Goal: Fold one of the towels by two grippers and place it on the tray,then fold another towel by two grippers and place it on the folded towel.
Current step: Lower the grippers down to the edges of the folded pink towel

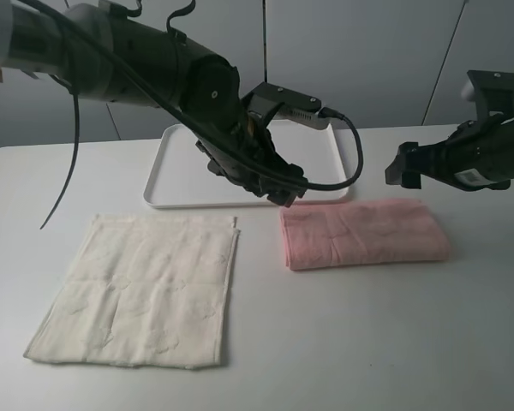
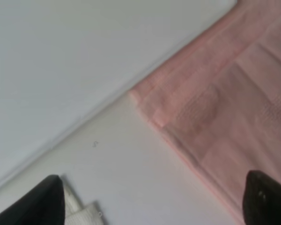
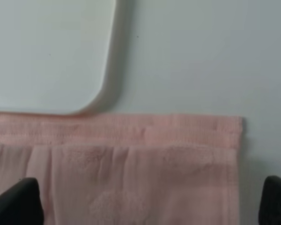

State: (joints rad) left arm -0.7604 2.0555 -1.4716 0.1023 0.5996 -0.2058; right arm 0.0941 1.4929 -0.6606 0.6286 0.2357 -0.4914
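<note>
A pink towel (image 1: 364,233), folded into a long strip, lies on the table just in front of the white tray (image 1: 178,171). It also shows in the left wrist view (image 2: 225,126) and the right wrist view (image 3: 131,168). A cream towel (image 1: 141,289) lies spread flat at the front left; a corner of it shows in the left wrist view (image 2: 84,213). My left gripper (image 1: 278,190) hovers open over the pink towel's left end by the tray's front edge. My right gripper (image 1: 407,171) is open above the table behind the pink towel's right end. Both are empty.
The tray (image 2: 84,61) holds nothing and sits at the back centre; its corner shows in the right wrist view (image 3: 47,56). Bare white table lies at the front right and along the left edge.
</note>
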